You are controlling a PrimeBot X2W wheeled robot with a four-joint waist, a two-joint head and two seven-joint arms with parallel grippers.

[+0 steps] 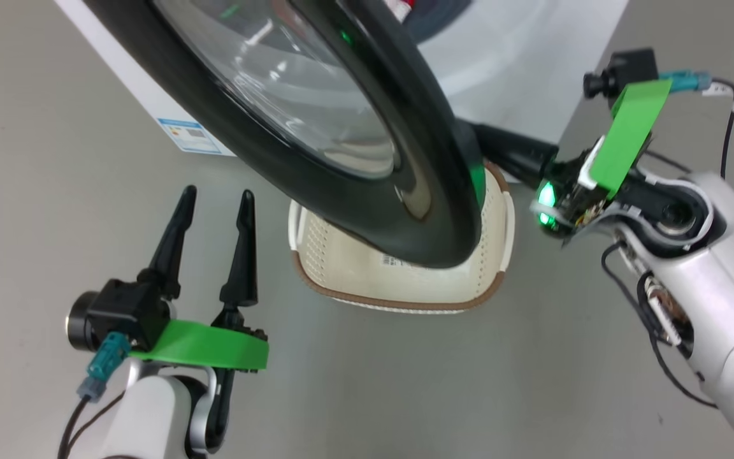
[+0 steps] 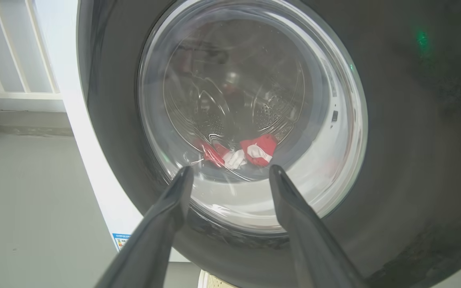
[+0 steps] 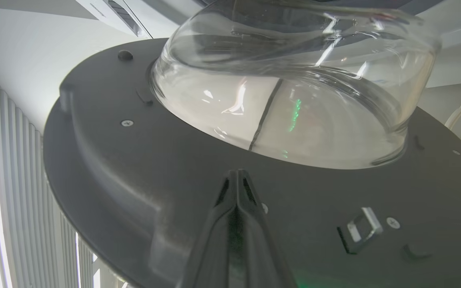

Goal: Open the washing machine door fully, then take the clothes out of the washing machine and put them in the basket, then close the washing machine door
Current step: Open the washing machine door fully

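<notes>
Washing machine door [image 1: 431, 159] stands part-open; right gripper [image 3: 236, 176], jaws clenched empty, presses behind it; left gripper [image 1: 217, 197] hovers released before it; clothes [image 2: 256, 152] lie beyond its glass; the tips may skid off, or the door may clip the basket [image 1: 341, 261] beneath.

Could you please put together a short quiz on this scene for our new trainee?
1. True or false: the left tool is shut on the washing machine door.
2. Where are the clothes? A) in the left tool B) inside the washing machine C) hanging on the door.
3. Which face of the door does the shut right tool point at?
Key: 1 false, it is open. 2 B. 3 the inner face, the one with the bulging glass.
</notes>
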